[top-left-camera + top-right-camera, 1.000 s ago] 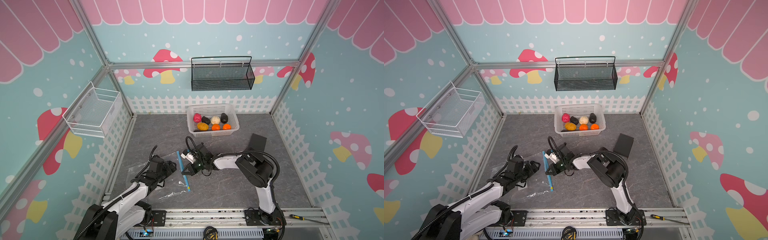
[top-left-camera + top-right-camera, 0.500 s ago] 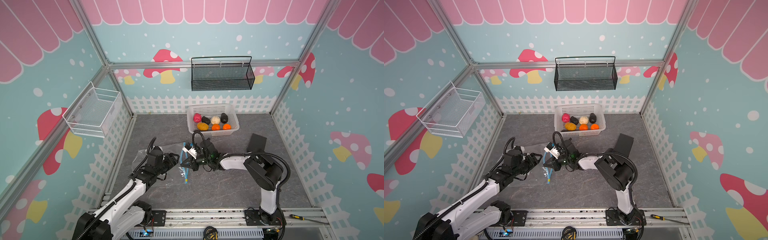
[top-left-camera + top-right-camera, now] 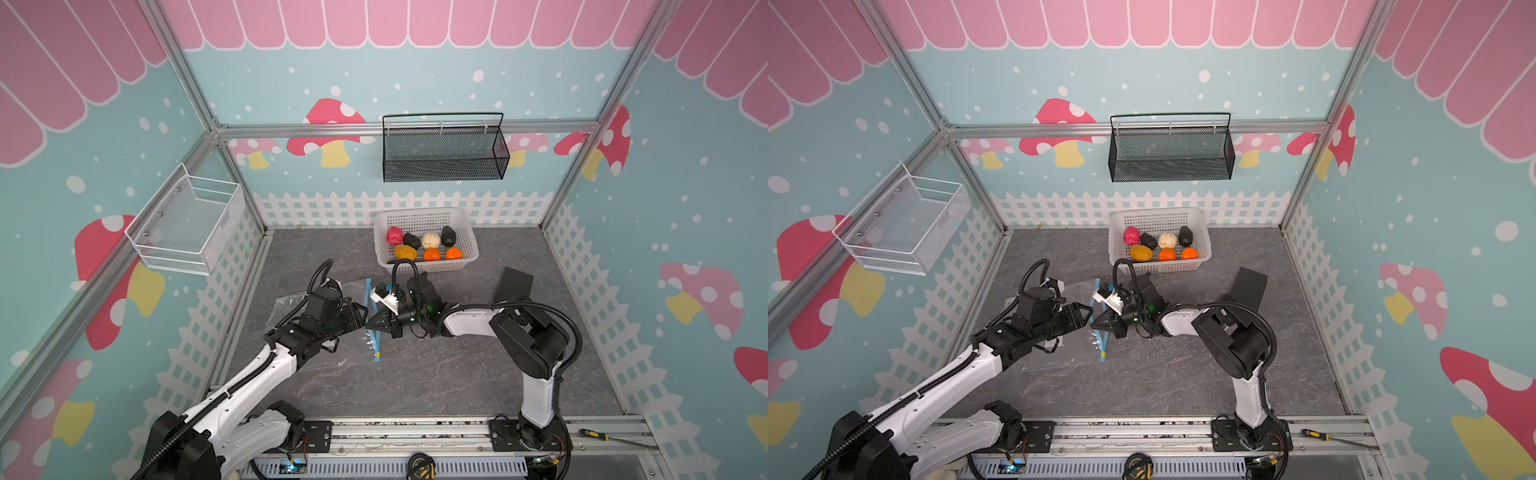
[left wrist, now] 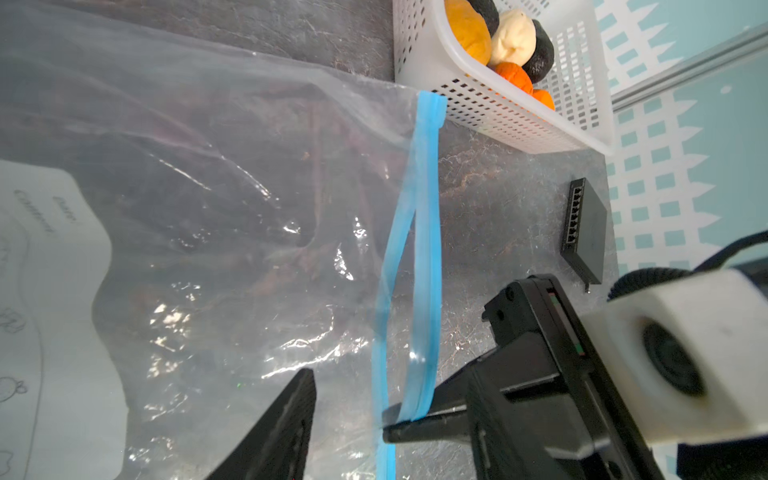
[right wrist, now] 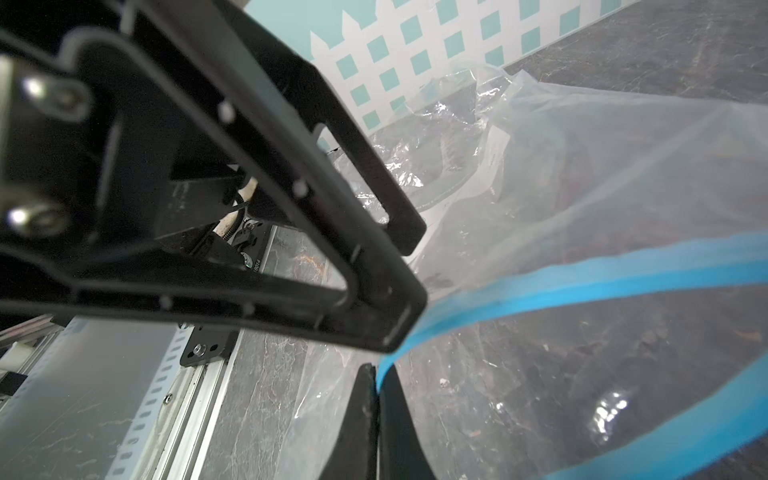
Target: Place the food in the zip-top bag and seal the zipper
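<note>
We see the zip-top bag [image 3: 291, 302] lying on the grey floor [image 3: 415, 382] left of centre, just on the near side of the white basket [image 3: 419, 215]. Its zipper [image 4: 424, 232] runs near to far along the bag's right edge. The right gripper [image 3: 368, 326] reaches in from the right with its jaws pressed together on one lip of that blue strip, roughly midway along. In the right wrist view we see the strip caught between the two fingertips and the other lip parted from it, so the mouth gapes. The left gripper [image 3: 362, 317] faces it from the left, tip almost against tip, with its jaws apart. One of its fingers [image 4: 286, 424] hangs over the clear plastic just beside the strip, and we cannot tell whether it touches. All the food [image 3: 430, 240] sits in the basket at the far side: pink-red, cream, yellow-orange, two orange and two black pieces. A black box [image 3: 516, 282] lies on the floor to the right, well apart from the bag.
</note>
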You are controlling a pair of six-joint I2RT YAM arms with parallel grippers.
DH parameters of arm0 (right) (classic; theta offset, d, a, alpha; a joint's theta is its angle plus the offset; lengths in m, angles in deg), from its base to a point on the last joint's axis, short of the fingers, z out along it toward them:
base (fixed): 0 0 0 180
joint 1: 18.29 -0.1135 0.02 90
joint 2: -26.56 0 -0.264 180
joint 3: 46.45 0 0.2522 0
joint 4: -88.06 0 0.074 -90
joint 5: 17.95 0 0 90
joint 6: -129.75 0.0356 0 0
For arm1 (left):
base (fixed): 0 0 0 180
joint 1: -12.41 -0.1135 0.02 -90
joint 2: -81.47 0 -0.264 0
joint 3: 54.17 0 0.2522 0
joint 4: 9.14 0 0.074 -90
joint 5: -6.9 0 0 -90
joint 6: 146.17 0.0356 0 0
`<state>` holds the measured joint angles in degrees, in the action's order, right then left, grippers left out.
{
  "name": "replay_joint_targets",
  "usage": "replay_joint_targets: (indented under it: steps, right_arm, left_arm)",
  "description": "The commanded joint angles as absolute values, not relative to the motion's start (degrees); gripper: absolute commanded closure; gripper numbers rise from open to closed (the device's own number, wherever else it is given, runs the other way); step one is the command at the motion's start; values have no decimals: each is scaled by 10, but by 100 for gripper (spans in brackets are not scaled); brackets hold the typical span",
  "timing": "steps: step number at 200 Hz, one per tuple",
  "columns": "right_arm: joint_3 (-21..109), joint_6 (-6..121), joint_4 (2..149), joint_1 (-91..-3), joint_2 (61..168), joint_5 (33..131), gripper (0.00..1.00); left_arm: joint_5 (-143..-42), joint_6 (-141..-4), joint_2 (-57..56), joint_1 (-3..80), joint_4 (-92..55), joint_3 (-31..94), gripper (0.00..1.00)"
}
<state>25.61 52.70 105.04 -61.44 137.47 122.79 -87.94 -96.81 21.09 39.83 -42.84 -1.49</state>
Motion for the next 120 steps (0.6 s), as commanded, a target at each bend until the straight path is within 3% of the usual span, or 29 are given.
replay_joint_targets:
  steps: [1, 44, 120]
  right_arm:
    - [247, 509, 1074, -614, 1362, 1248, 100]
    - [244, 514, 1088, -612, 1363, 1249, 100]
    - [246, 516, 1102, -611, 1370, 1249, 100]
  left_arm:
    - [-847, -937, 196, 415, -452, 8, 45]
    - [-813, -922, 173, 437, -470, 29, 53]
    - [-799, -915, 145, 456, -474, 34, 75]
